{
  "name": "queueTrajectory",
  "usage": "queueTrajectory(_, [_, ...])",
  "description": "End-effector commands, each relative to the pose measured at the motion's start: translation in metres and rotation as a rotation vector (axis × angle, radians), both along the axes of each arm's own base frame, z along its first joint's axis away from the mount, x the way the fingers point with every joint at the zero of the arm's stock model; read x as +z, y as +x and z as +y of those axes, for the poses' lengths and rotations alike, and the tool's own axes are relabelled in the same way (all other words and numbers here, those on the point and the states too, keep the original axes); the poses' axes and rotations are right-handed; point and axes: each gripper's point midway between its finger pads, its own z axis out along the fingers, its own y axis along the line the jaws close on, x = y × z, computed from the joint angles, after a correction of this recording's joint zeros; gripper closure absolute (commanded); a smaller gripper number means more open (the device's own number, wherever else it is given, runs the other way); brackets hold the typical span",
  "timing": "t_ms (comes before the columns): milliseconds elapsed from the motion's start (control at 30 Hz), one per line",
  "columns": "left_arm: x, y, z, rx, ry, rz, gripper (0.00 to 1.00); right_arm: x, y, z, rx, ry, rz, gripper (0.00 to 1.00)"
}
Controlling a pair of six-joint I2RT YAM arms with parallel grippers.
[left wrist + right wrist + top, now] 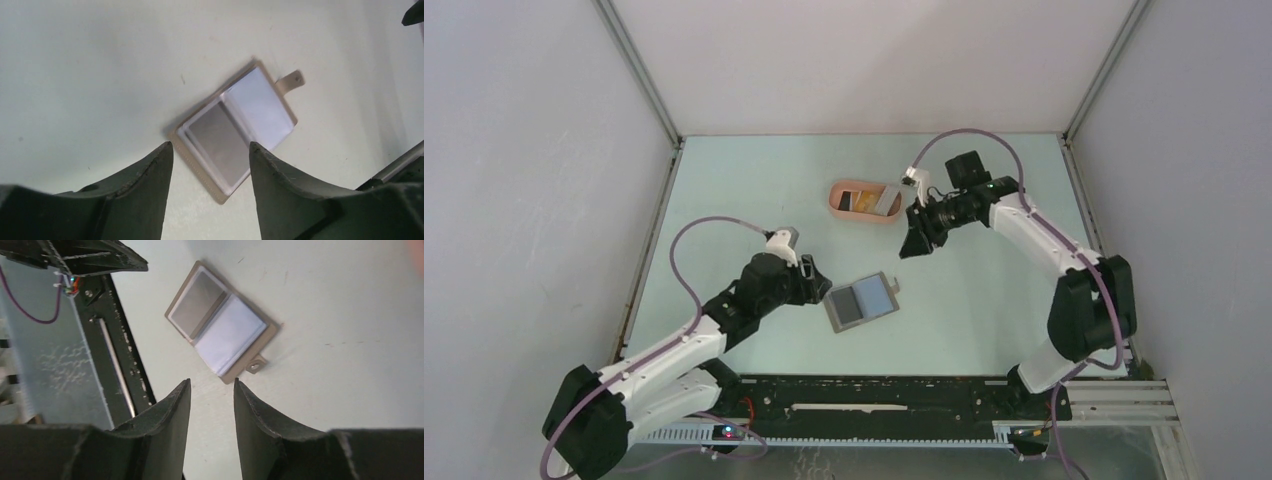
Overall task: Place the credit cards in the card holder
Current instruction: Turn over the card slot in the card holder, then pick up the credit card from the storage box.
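Observation:
The card holder (862, 301) lies open flat on the table, showing clear sleeves with a grey card on one side and a pale one on the other, its snap tab sticking out. It also shows in the left wrist view (235, 130) and the right wrist view (220, 322). Several credit cards (867, 201) lie in the salmon-pink tray (839, 210) at the back. My left gripper (822, 283) is open and empty just left of the holder. My right gripper (914, 243) is open and empty, above the table right of the tray.
The black base rail (874, 395) runs along the near edge. Grey walls and aluminium frame posts (639, 70) bound the table on three sides.

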Motion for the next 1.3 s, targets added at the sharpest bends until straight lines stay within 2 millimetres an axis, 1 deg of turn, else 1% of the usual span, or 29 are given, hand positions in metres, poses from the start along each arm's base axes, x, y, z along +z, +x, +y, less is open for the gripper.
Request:
queueTrajectory(0, [0.057, 0.026, 0.0, -0.032, 0.042, -0.209, 0.32, 0.051, 0.032, -0.006, -0.061, 0.012, -0.308, 0.54])
queueTrajectory(33, [0.065, 0.029, -0.002, -0.049, 0.044, -0.239, 0.27, 0.061, 0.038, -0.007, -0.086, 0.018, -0.357, 0.53])
queueTrajectory(67, [0.076, 0.035, -0.004, -0.058, 0.04, -0.282, 0.2, 0.074, 0.047, -0.005, -0.111, 0.035, -0.415, 0.48])
queueTrajectory(133, [0.095, 0.048, -0.005, -0.042, 0.03, -0.345, 0.02, 0.087, 0.061, -0.005, -0.168, 0.049, -0.471, 0.24])
queueTrajectory(167, [0.104, 0.055, -0.005, -0.031, 0.014, -0.372, 0.0, 0.09, 0.066, -0.004, -0.19, 0.054, -0.466, 0.18])
queueTrajectory(233, [0.123, 0.069, -0.008, -0.023, -0.038, -0.404, 0.0, 0.095, 0.073, 0.001, -0.198, 0.063, -0.402, 0.15])
queueTrajectory(300, [0.143, 0.082, -0.022, -0.072, -0.133, -0.419, 0.0, 0.096, 0.079, 0.006, -0.208, 0.063, -0.299, 0.16])
queueTrajectory(367, [0.16, 0.096, -0.038, -0.125, -0.214, -0.404, 0.0, 0.092, 0.088, 0.009, -0.223, 0.065, -0.228, 0.17])
queueTrajectory(467, [0.162, 0.123, -0.067, -0.204, -0.244, -0.319, 0.01, 0.078, 0.1, 0.004, -0.277, 0.085, -0.146, 0.18])
queueTrajectory(500, [0.171, 0.135, -0.076, -0.221, -0.252, -0.305, 0.03, 0.073, 0.102, 0.002, -0.291, 0.09, -0.121, 0.18])
queueTrajectory(567, [0.161, 0.153, -0.09, -0.238, -0.24, -0.222, 0.08, 0.062, 0.11, -0.006, -0.34, 0.088, -0.079, 0.19])
queueTrajectory(667, [0.14, 0.174, -0.107, -0.253, -0.243, -0.097, 0.14, 0.048, 0.124, -0.012, -0.4, 0.104, 0.02, 0.2])
queueTrajectory(733, [0.13, 0.184, -0.113, -0.253, -0.24, -0.069, 0.16, 0.039, 0.134, -0.011, -0.428, 0.118, 0.089, 0.22])
queueTrajectory(767, [0.125, 0.188, -0.112, -0.243, -0.226, -0.068, 0.16, 0.033, 0.141, -0.009, -0.44, 0.117, 0.123, 0.23])
queueTrajectory(800, [0.121, 0.192, -0.108, -0.221, -0.204, -0.077, 0.16, 0.028, 0.146, -0.007, -0.454, 0.116, 0.158, 0.25])
queueTrajectory(833, [0.113, 0.193, -0.102, -0.194, -0.171, -0.07, 0.17, 0.023, 0.152, -0.004, -0.467, 0.116, 0.195, 0.28])
queueTrajectory(867, [0.11, 0.194, -0.096, -0.181, -0.147, -0.075, 0.17, 0.019, 0.158, -0.001, -0.477, 0.115, 0.222, 0.31])
queueTrajectory(967, [0.103, 0.194, -0.079, -0.134, -0.085, -0.096, 0.17, 0.007, 0.178, 0.003, -0.542, 0.09, 0.251, 0.33])
queueTrajectory(1033, [0.1, 0.194, -0.063, -0.083, -0.023, -0.126, 0.17, -0.003, 0.191, 0.005, -0.594, 0.063, 0.25, 0.33])
queueTrajectory(1100, [0.091, 0.194, -0.044, -0.025, 0.049, -0.146, 0.16, -0.009, 0.201, 0.005, -0.642, 0.042, 0.245, 0.34])
queueTrajectory(1200, [0.081, 0.202, -0.02, 0.048, 0.102, -0.151, 0.15, -0.014, 0.209, 0.006, -0.667, 0.027, 0.234, 0.34])
queueTrajectory(1267, [0.073, 0.211, -0.011, 0.074, 0.086, -0.121, 0.16, -0.017, 0.208, 0.004, -0.665, 0.004, 0.212, 0.36])
